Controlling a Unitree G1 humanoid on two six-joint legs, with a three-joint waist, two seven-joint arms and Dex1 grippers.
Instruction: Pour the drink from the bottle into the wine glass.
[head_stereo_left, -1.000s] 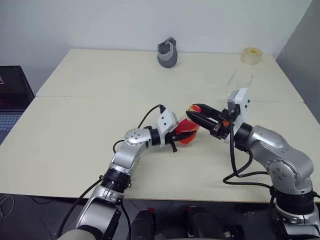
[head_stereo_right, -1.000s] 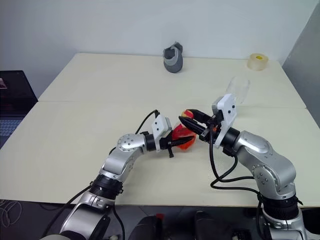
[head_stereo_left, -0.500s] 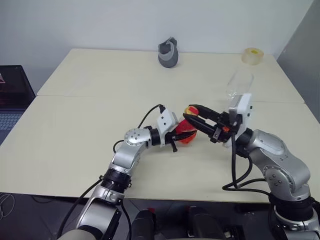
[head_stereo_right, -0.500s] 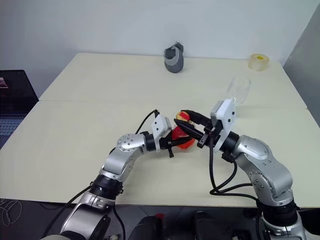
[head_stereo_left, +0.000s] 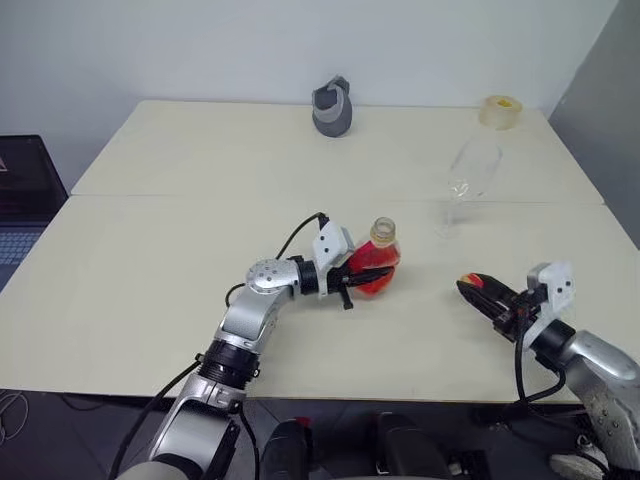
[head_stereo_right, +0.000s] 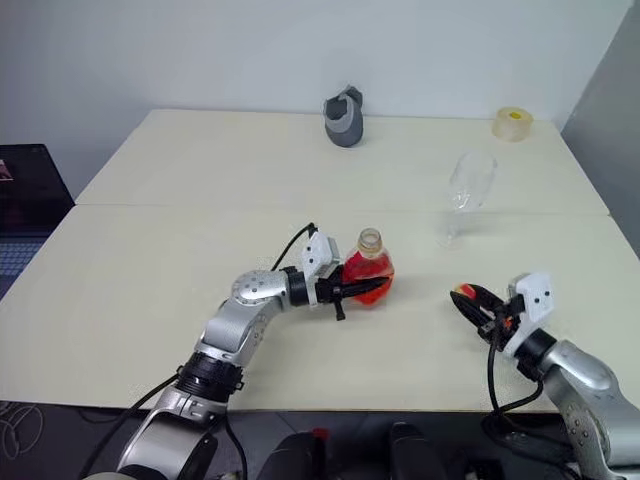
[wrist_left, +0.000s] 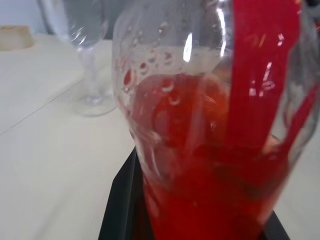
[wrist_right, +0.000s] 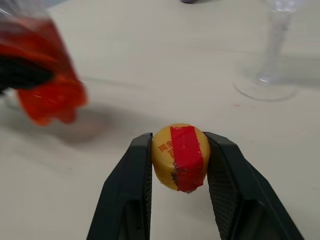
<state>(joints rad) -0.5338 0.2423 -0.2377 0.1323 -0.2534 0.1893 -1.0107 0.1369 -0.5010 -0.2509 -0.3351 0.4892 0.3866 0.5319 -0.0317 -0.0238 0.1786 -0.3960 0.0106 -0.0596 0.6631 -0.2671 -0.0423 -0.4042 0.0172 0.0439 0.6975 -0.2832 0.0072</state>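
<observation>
Left claw (head_stereo_left: 362, 278): clamped tight on the round body of the bottle, reaching toward the right from the middle of the near table half.
Bottle (head_stereo_left: 377, 266): upright in the left claw's grip, at the centre of the table; its neck is open at the top, with the red label strip showing down its side in the left wrist view.
Drink (wrist_left: 210, 200): bright red-orange liquid filling the lower part of the bottle, with droplets and bubbles on the clear wall above it.
Right claw (wrist_right: 180, 156): fingers partly apart, pinching the cap between them; it sits low over the near right part of the table, pointing left toward the bottle and well apart from it.
Cap (wrist_right: 180, 156): yellow with a strip of red tape across it, held off the bottle between the right claw's black fingers (wrist_right: 134, 185).
Wine glass (head_stereo_left: 468, 180): clear, stemmed, standing upright on its round foot on the table, to the right of and farther away than the bottle, apart from both claws; no red liquid can be seen in it.
Tape roll (head_stereo_left: 501, 110): pale translucent ring at the far right corner of the table, beyond the wine glass.
Grey object (head_stereo_left: 331, 106): small dark-grey item at the far edge of the table, near the middle.
Table (head_stereo_left: 160, 250): cream-coloured, with a seam running across it from left to right.
Laptop (head_stereo_left: 22, 195): partly in view beyond the left edge of the table.
</observation>
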